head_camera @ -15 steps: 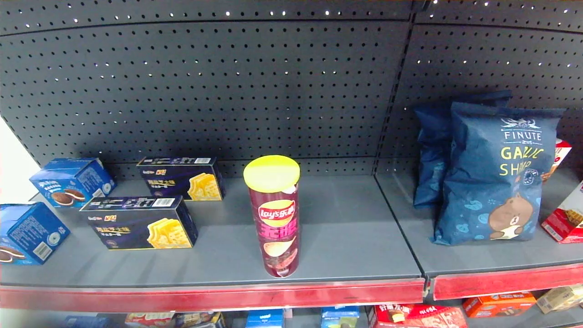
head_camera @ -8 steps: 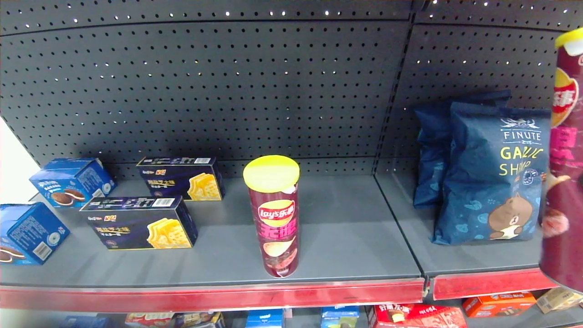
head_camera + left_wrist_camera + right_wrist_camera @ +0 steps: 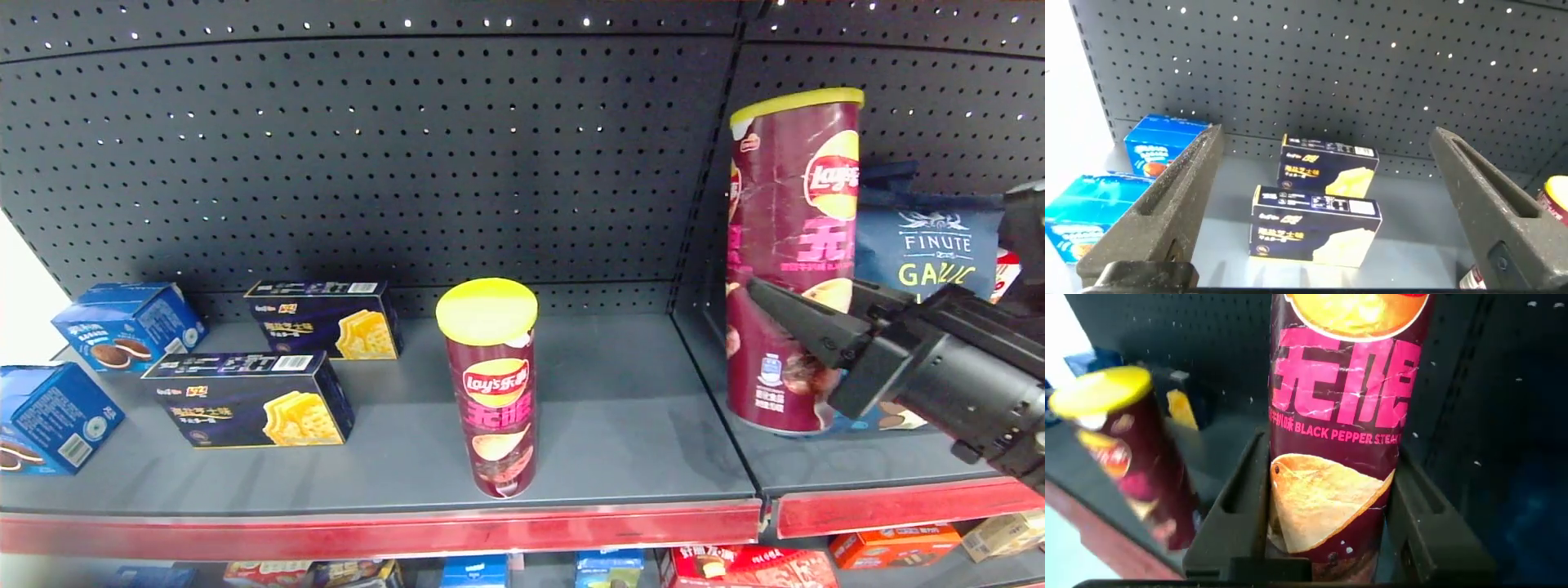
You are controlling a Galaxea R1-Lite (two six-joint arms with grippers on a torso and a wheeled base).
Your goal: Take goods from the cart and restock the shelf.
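Note:
A maroon chip can with a yellow lid (image 3: 487,384) stands upright near the front edge of the grey shelf (image 3: 620,408). A second, matching chip can (image 3: 792,245) is held upright by my right gripper (image 3: 804,327), shut on its lower half, at the seam between the two shelf sections. In the right wrist view the held can (image 3: 1343,441) sits between the fingers of the right gripper (image 3: 1331,531), with the standing can (image 3: 1123,449) off to one side. My left gripper (image 3: 1327,204) is open and holds nothing, facing the navy boxes (image 3: 1319,220).
Two navy biscuit boxes (image 3: 253,400) and two blue cookie boxes (image 3: 131,324) lie on the shelf's left part. Blue snack bags (image 3: 931,245) and a red box (image 3: 1008,273) stand behind the held can. A perforated back panel (image 3: 408,163) closes the shelf. Free shelf lies between the two cans.
My right arm has come in from the right edge of the head view, carrying the chip can leftward to the shelf seam. The standing can and the boxes have not moved.

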